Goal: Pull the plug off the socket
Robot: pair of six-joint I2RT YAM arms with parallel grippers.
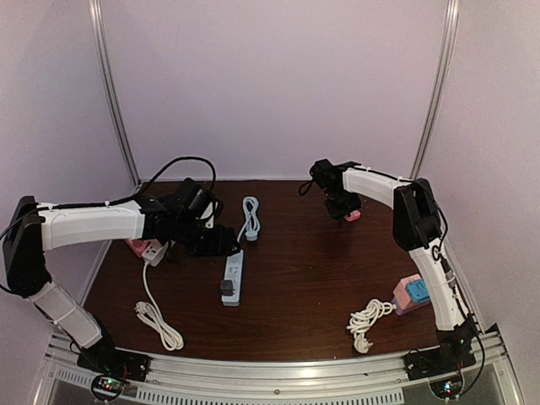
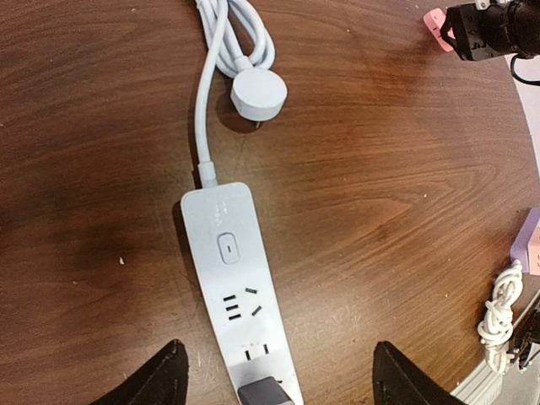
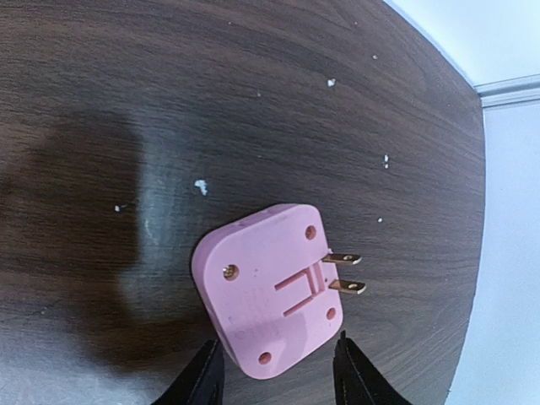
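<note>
Both tools open, a plug under each
Right tool [image 3: 278,348] straddles the pink plug [image 3: 270,291], loose on the desk [image 3: 169,84]. Left tool [image 2: 278,346] hangs over the strip [image 2: 232,253], grey plug [image 2: 268,393] plugged in, coiled cord [image 2: 245,42] beyond.

The dark wood-grain desk [image 1: 312,278] carries the spare items. Well back from the right hand [image 1: 346,211], towards the arm bases, a pink-and-blue socket cube [image 1: 411,293] sits just beside a coiled white cord [image 1: 365,319]. Left of the left hand [image 1: 218,242] lies a pink-and-white adapter [image 1: 145,248], with a white cable [image 1: 156,314] trailing towards the near edge.
</note>
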